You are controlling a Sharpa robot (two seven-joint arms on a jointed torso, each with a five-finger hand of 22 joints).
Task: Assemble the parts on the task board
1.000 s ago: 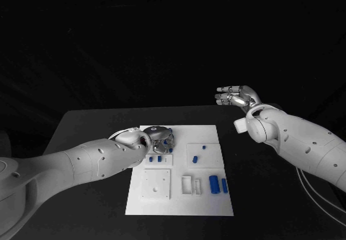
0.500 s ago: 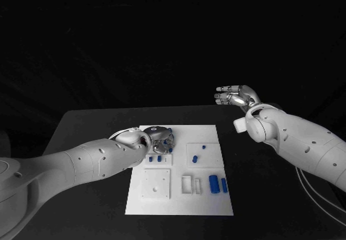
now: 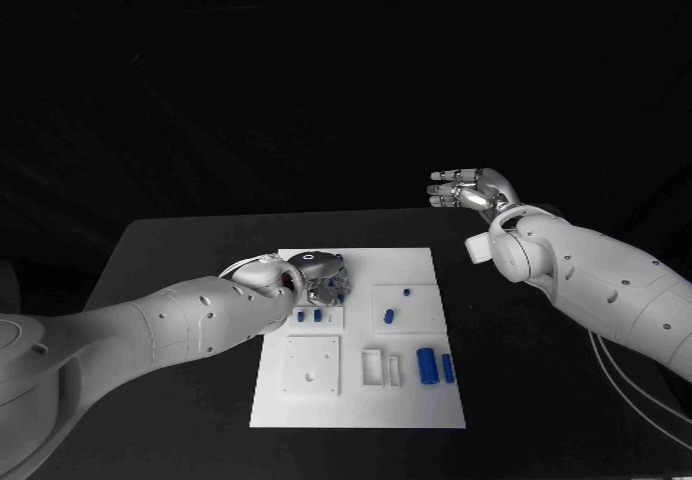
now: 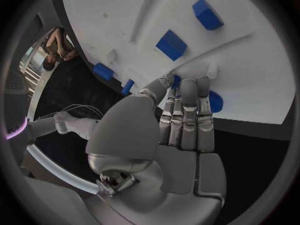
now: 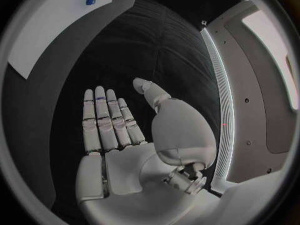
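I work the silver left hand (image 3: 320,272) over a small blue part (image 4: 214,101) at the white rectangular task board's (image 3: 411,405) far-left corner, grip unclear, while loose blue cylinders (image 3: 427,366) await and the right hand (image 3: 469,190) hovers open, empty.

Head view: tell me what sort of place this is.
Probably a robot test bench in a lab: a black table against a dark backdrop, a white task board with blue parts, and two white arms.
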